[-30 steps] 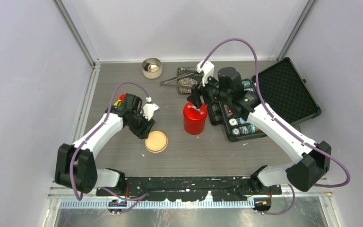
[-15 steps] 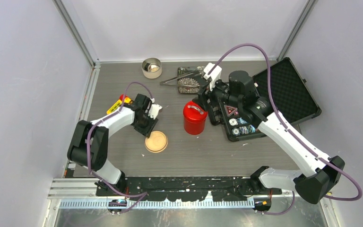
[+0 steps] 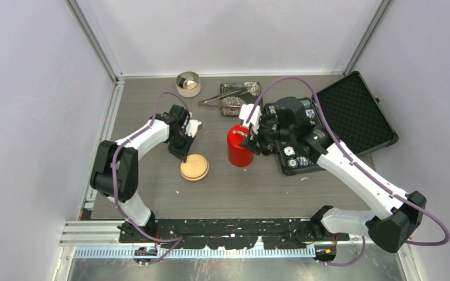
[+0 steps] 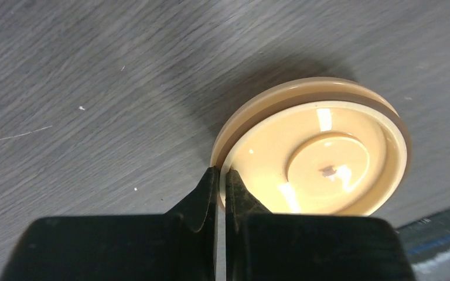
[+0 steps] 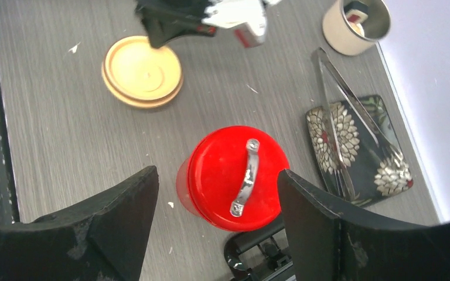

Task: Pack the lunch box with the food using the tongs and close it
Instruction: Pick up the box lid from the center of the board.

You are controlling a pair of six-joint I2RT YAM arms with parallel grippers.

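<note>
The left gripper (image 4: 222, 172) is pressed together on the near rim of the beige lid (image 4: 316, 158), which is lifted a little off the table (image 3: 152, 105) at about 8 o'clock from the red canister (image 3: 240, 153). Taking the thin raised edge rather than the broad face looks like the only way narrow fingers can get a hold on a flat disc. The right gripper (image 5: 217, 172) hangs over the canister with its fingers spread wide, one on each side of the red top and touching neither. The metal handle (image 5: 245, 177) sits in the gap between them, so this reads as lining up to take the top off. The canister is closed for now, so nothing can go in yet. The cream tub (image 3: 188, 84) stands open, well apart at 11 o'clock near the back edge; what is inside it is too small to tell. The tongs (image 5: 334, 105) lie across the patterned tray (image 5: 357, 149) at 12 o'clock from the canister, their arms spread at rest, pinching nothing and held by neither arm. The open black case (image 3: 357, 111) sits at 3 o'clock.
</note>
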